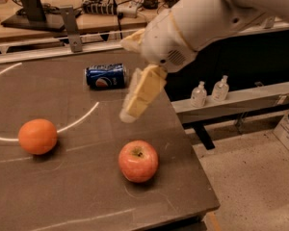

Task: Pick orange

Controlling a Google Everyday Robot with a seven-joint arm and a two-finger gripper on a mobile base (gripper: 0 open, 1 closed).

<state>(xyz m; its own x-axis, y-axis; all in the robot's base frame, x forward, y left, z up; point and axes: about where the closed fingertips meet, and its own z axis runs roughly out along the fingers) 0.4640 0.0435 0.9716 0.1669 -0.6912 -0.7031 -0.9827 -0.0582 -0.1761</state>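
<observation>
Apple (138,161) nearest, lower centre: not your target. Orange (37,136) rests mid-left on the table (82,198), well apart from the apple. Gripper (129,111) hangs above centre, open. Swing it left, then come down squarely over the orange. Soda can (105,76) lies beyond.

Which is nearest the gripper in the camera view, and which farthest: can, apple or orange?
The gripper hangs over the table's right side.
1. Can, behind it to the left: nearest. Apple, in front of it, comes next.
2. Orange, far left: plainly farthest.
</observation>
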